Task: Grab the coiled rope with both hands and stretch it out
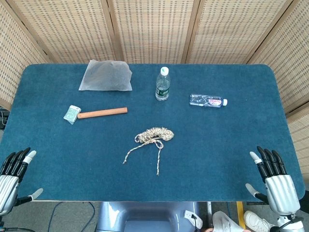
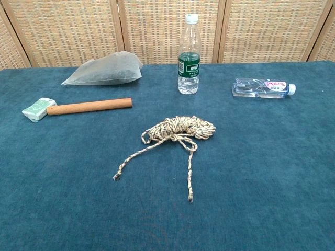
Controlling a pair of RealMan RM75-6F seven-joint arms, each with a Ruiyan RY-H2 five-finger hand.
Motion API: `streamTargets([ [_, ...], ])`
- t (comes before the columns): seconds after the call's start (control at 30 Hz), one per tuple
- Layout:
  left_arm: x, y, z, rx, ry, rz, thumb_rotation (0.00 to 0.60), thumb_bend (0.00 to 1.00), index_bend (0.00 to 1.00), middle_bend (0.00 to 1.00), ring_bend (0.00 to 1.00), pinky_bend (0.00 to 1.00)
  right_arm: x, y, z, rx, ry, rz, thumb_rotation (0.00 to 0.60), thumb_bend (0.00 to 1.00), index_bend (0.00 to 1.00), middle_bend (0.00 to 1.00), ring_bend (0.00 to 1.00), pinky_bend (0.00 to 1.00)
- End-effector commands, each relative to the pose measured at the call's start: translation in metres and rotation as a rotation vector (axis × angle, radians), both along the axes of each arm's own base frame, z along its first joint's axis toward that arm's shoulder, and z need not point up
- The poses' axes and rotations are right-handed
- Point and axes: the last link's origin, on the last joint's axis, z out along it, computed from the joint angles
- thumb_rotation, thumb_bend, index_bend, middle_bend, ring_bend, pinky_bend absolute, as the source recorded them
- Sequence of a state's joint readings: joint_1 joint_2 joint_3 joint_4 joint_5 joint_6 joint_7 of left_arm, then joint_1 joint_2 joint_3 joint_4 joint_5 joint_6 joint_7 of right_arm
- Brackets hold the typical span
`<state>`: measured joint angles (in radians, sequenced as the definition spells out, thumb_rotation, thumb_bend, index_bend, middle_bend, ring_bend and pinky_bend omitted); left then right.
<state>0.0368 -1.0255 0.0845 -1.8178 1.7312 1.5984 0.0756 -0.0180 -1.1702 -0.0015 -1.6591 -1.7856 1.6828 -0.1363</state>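
A tan speckled rope lies coiled at the middle of the blue table, with two loose ends trailing toward the front edge. My left hand hovers at the front left corner, fingers spread, holding nothing. At the front right corner my right hand is likewise spread and empty. Both hands are far from the rope. The chest view shows the rope but neither hand.
A wooden stick and a small green-and-white packet lie left of the rope. A grey plastic bag sits at the back left. An upright water bottle and a bottle lying on its side stand behind the rope. Wicker screens enclose the table.
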Motion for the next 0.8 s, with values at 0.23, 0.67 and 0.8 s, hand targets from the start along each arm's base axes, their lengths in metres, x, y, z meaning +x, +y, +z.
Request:
streamTargets([
  [0.23,0.0,0.001,-0.001,0.001,0.003,0.003,0.6,0.0,0.0,0.0,0.0,0.0,0.001,-0.001,-0.005,0.026,0.019,-0.011,0.6,0.0,0.07,0.0,0.0,0.0],
  [0.67,0.002,0.008,-0.007,0.01,0.032,0.02,0.6,0.0,0.0,0.0,0.0,0.0,0.036,-0.047,-0.048,0.292,0.109,0.222,0.6,0.0,0.18,0.0,0.0,0.0],
  [0.8,0.002,0.014,-0.013,0.002,0.054,0.039,0.6,0.0,0.0,0.0,0.0,0.0,0.068,-0.078,-0.072,0.393,0.169,0.388,0.6,0.0,0.29,0.0,0.0,0.0],
])
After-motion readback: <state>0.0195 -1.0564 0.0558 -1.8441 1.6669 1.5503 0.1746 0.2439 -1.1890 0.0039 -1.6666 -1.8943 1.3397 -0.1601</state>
